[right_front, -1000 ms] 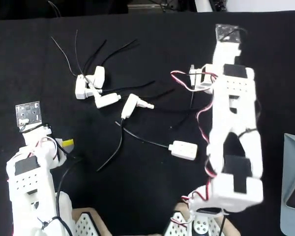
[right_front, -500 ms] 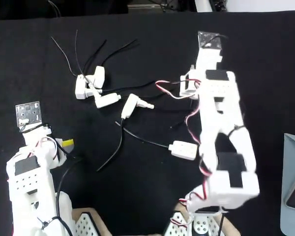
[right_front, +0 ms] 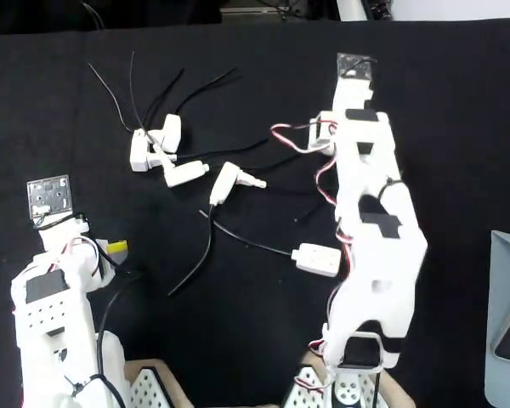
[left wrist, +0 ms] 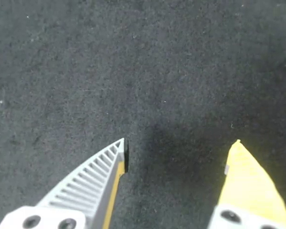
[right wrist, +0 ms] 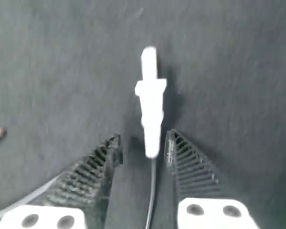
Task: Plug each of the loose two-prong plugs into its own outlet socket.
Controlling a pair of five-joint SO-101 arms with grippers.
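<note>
— What differs from a second ago?
— The right arm (right_front: 370, 238) has swung to its own left, toward the middle of the cloth (right_front: 238, 340). In the high view it now runs just beside the white block (right_front: 316, 259); before, there was a clear gap between them.

— And its gripper?
— The right gripper (right wrist: 142, 139) has its jaws narrowly apart, one on either side of the back end of a plug (right wrist: 150, 95). The plug lies flat on the cloth with its tip pointing away from the gripper. Its cord (right wrist: 151, 200) runs back between the fingers. One finger sits close against the plug's side and the other stands a little off it.

— Have the other pieces moved?
— No. The second plug (right_front: 225, 183) lies mid-table as before, its prongs toward the right arm. The cluster (right_front: 140, 151) of three white pieces sits beyond it, farther left, with black leads fanning out.

— And the left arm?
— The left arm (right_front: 55, 306) has stayed at the near left. The left gripper (left wrist: 179, 141) has its jaws wide apart over bare cloth, with nothing between them.
</note>
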